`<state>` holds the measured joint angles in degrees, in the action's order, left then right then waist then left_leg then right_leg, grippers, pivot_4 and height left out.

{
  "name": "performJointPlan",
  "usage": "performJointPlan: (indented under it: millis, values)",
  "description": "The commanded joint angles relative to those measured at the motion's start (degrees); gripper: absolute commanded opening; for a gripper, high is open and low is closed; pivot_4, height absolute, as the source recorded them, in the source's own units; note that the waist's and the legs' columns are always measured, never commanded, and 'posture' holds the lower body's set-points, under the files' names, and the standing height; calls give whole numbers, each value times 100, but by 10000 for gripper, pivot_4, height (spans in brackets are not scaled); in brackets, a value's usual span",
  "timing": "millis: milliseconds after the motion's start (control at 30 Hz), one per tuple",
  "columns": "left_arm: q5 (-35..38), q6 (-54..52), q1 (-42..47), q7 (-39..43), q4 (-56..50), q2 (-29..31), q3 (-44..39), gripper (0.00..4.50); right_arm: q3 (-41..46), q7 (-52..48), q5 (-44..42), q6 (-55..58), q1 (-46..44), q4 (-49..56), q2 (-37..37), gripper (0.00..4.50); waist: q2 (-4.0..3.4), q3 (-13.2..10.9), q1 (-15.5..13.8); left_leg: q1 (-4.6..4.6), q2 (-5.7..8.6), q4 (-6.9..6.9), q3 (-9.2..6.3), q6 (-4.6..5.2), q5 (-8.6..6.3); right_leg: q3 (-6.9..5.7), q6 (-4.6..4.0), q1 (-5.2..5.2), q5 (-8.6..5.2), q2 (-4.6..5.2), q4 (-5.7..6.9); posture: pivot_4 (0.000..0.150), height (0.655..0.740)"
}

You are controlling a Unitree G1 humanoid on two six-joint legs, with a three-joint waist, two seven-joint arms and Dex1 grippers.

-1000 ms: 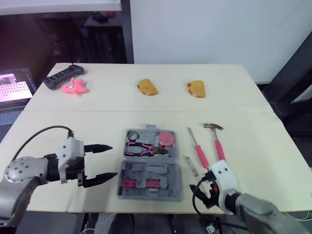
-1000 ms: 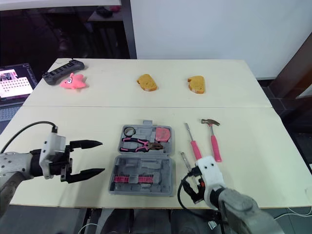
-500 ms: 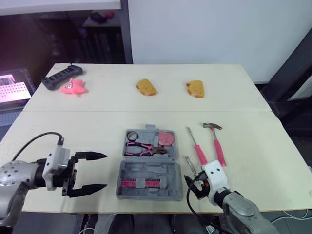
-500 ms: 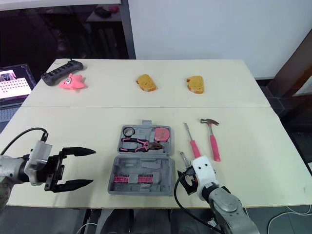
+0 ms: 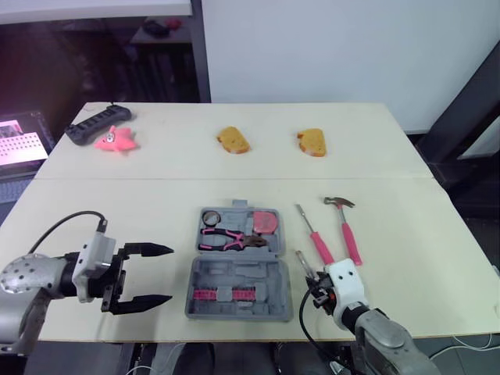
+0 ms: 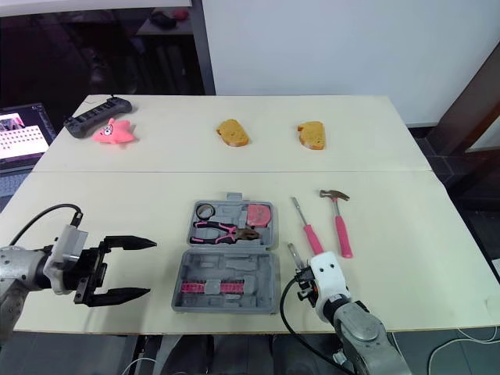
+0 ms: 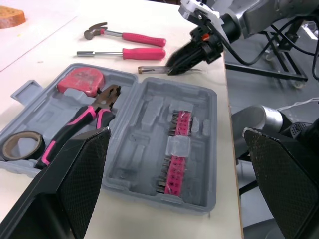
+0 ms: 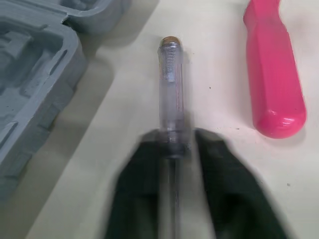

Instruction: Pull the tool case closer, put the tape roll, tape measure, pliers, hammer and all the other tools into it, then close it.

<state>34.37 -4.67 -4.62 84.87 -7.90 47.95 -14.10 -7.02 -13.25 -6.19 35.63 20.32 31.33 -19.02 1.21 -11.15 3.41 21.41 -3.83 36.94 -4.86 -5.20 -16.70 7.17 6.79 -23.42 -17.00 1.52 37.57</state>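
At the lower left, my left gripper (image 5: 170, 273) gaped wide beside the tool case (image 5: 238, 293), while my right gripper (image 8: 173, 145) straddled the clear screwdriver (image 8: 171, 74), grip impossible to tell.

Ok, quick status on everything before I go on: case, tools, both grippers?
tool case: open
tape roll: in tool case
tape measure: in tool case
pliers: in tool case
hammer: on table
pink screwdriver: on table
clear screwdriver: on table beside tool case
left gripper: open, empty
right gripper: at clear screwdriver, grip unclear
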Motion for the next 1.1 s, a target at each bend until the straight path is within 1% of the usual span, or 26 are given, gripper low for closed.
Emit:
performJointPlan:
  millis: [33, 167, 267, 367, 433, 467, 533, 567, 633, 700, 767, 867, 1033, 1100]
  values:
    - [20, -13, 57, 17, -10, 41, 2, 45000, -152, -37, 116, -26, 130, -85, -40, 496, 0, 0, 0, 0, 0, 0, 0, 0, 0, 0, 0, 0, 0, 0, 0, 1500, 7400]
    - [22, -98, 60, -35, 27, 42, -14, 45000, -5, -80, 73, -163, 114, 193, -58, 496, -1, -1, 1, 0, 0, 0, 0, 0, 0, 0, 0, 0, 0, 0, 0, 1500, 7400]
    - [5, -154, 98, -71, 87, 64, -42, 45000, 4, -354, 134, -114, 44, 1006, -464, 496, -7, -4, -3, 3, 1, 1, 1, 0, 0, 1, 1, -1, 0, 2, 0, 1500, 7400]
    - [-30, -177, 203, -114, 222, 92, -58, 45000, 74, -985, -203, 554, -934, 2062, -1189, 496, -8, -5, 36, 2, 1, 7, 3, 0, 0, 5, -1, -2, 3, 1, 0, 1500, 7400]
    - [-49, -188, 274, -107, 275, 101, -18, 45000, -148, -1475, -656, 1538, -2046, 2242, -1606, 496, -9, -6, 76, -4, 0, 9, 2, 0, 0, 4, -6, 0, 11, -2, 1, 1500, 7400]
    - [-63, -193, 323, -110, 311, 95, 6, 45000, -272, -1637, -886, 2095, -2613, 2222, -1718, 496, -8, -5, 59, -8, -2, 9, 1, 0, 0, 4, -9, 0, 14, -4, 3, 1500, 7400]
    - [-76, -227, 429, -124, 367, 72, 52, 45000, -643, -1911, -1230, 2892, -3848, 1948, -1714, 496, -12, -7, 54, -7, -3, 2, -15, 1, 1, -5, -7, 2, 12, -11, 3, 1500, 7400]
    - [-82, -238, 462, -128, 383, 66, 68, 45000, -780, -1978, -1341, 3160, -4240, 1854, -1701, 496, -13, -8, 37, -2, -5, 1, -16, 1, 1, -6, -7, -3, 12, -11, 5, 1500, 7400]
    - [-68, -269, 466, -94, 376, 76, 105, 45000, -1515, -2257, -1525, 3710, -5211, 1451, -1657, 496, -16, -10, 32, 8, -4, -2, -22, 2, 0, -17, 10, -9, 21, -6, 6, 1500, 7400]
    - [-84, -246, 435, -36, 380, 113, 118, 45000, -2199, -2456, -1590, 3936, -5845, 1098, -1634, 496, -17, -10, 40, 17, -2, -6, -17, 5, -2, -17, 12, -18, 22, 0, 4, 1500, 7400]
    - [-120, -190, 362, 49, 393, 173, 100, 45000, -2817, -2457, -1425, 3911, -6333, 640, -1512, 496, -17, -10, 34, 19, -2, -11, -17, 12, -6, -21, 14, -23, 21, 1, 4, 1500, 7400]
    - [-179, -66, 265, 152, 470, 227, 64, 45000, -3324, -2463, -1315, 3807, -6785, 119, -1177, 496, -18, -11, 68, 24, -2, -14, -16, 15, -7, -21, 15, -35, 22, 0, 8, 1500, 7400]
    - [-163, -35, 165, 192, 490, 289, 4, 45000, -4028, -2383, -1033, 3714, -7239, -418, -864, 496, -18, -10, 69, 69, -2, 9, -15, 4, 0, -20, 16, -98, 23, -2, 56, 1500, 7400]
    - [-128, -69, 96, 179, 428, 310, -40, 45000, -4197, -2308, -927, 3751, -7332, -553, -742, 496, -18, -10, 69, 78, -2, 11, -16, -5, 6, -20, 16, -106, 24, -2, 58, 1500, 7400]
